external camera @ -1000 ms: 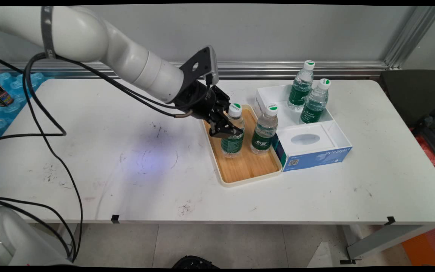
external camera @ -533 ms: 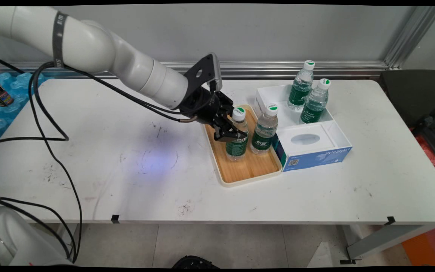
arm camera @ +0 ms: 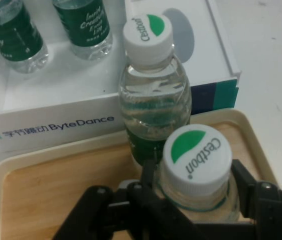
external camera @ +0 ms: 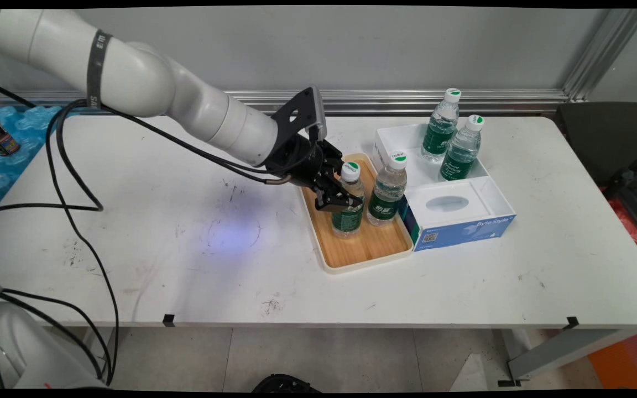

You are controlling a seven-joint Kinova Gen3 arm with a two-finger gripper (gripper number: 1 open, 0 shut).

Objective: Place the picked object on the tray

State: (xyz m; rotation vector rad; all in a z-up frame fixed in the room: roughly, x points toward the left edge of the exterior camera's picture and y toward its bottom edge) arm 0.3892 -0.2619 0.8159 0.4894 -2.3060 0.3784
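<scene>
We found the claw (external camera: 346, 200) closed about the shoulder of a Cestbon water bottle (external camera: 348, 210), one finger (arm camera: 253, 192) on each side just below the white cap (arm camera: 196, 157); the hand view showed the grip seated around the neck region. The held bottle stood upright over the wooden tray (external camera: 360, 251), near its left half, though we could not tell whether its base touched the tray floor or hung just clear of it. A second Cestbon bottle (external camera: 387, 190) stood upright on the same tray, just beside the held one and next to the blue-and-white ByteDance box (external camera: 462, 224). Two further bottles (external camera: 439, 127) (external camera: 462, 148) stood upright in the open white compartment (external camera: 401, 138) at the far end of that box. We judged two bottles at the tray and two at the box, with the grip not yet released. The desk (external camera: 186, 249) carried nothing else near the claw.
</scene>
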